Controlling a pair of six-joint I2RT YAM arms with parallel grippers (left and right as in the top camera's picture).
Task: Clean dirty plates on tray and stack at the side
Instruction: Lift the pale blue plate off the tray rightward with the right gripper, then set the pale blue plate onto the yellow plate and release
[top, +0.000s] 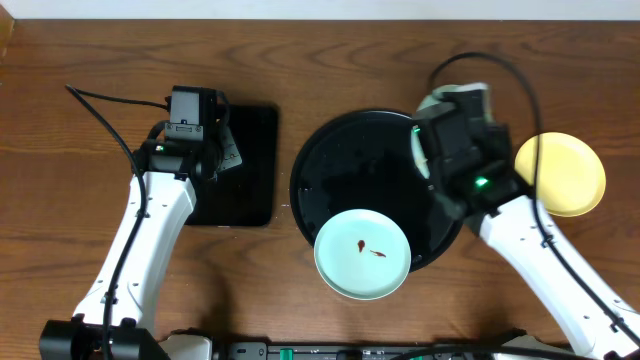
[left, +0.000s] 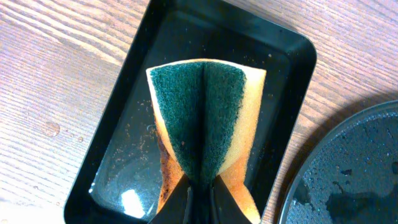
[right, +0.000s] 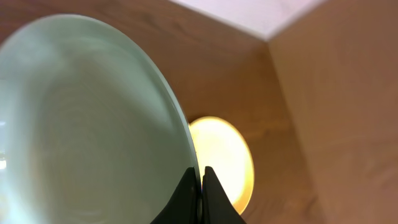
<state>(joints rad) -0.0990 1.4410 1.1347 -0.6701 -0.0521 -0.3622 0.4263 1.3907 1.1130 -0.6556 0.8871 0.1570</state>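
Between the fingertips of the right hand (right: 200, 179) sits the rim of one mint-blue plate (right: 87, 124). The hand is pinched narrow on that edge, and the plate is tipped steeply, clear of the bench (top: 300, 40). Just beyond and below this hand, on its outer side, the yellow plate (right: 225, 155) lies flat on bare wood, off the round black tray (top: 340, 170). I judge it to be the foot of the stack. Inward of the right hand and nearer the robot, the second mint-blue plate (top: 362, 253) lies across the tray's rim, partly overhanging it, with two small brown smears on its face.

On the other side, the left hand (left: 199, 186) is closed narrow on the sponge (left: 205, 118). It folds the sponge so that the green scouring face creases down the middle. Beneath that hand is the small rectangular tray (left: 292, 74), wet and flecked with brown. Whether the sponge touches it I cannot tell.

The held plate looks stiff, glazed and light, but probably breakable, and slick if wet. A pinch at the rim gives little contact, so the plate may swing or slide out. It wants a hold well over the lip, then levelling and a slow lowering onto the yellow plate. The side facing the wrist camera shows no smear. The sponge is soft and springy and gives under the grip.
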